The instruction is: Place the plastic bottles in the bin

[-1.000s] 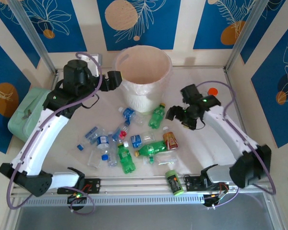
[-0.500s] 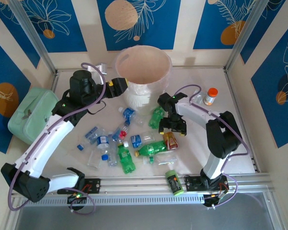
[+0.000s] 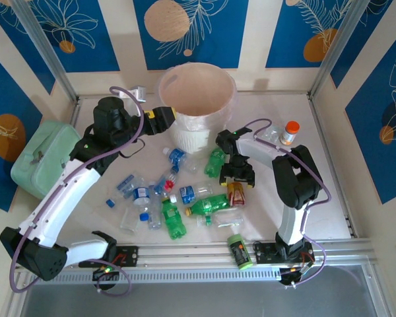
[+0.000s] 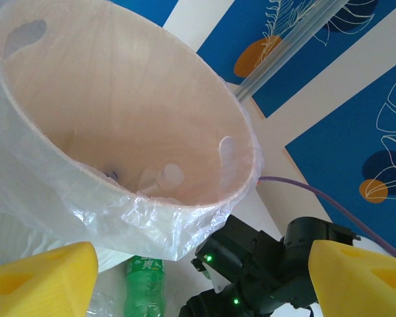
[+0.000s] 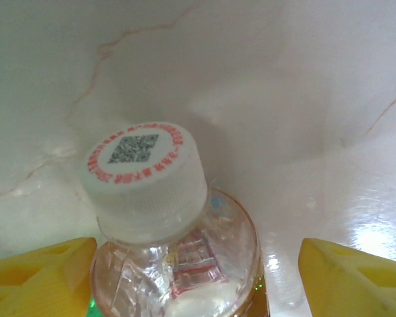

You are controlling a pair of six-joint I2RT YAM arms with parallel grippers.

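Our right gripper (image 5: 199,264) sits spread astride the white-capped, red-labelled plastic bottle (image 5: 145,178) on the desk (image 5: 284,79) — poised to pinch; our left gripper (image 4: 201,281), spread and empty, hangs by the round white bin (image 4: 119,119).

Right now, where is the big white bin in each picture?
Top external: the bin stands at the far middle of the table.
Left wrist: the bin's pinkish inside and crinkly liner take the upper left.
Right wrist: this camera looks down at a white-capped bottle on the table instead.
Shared landmark: the green bottle lying near the bin's foot.
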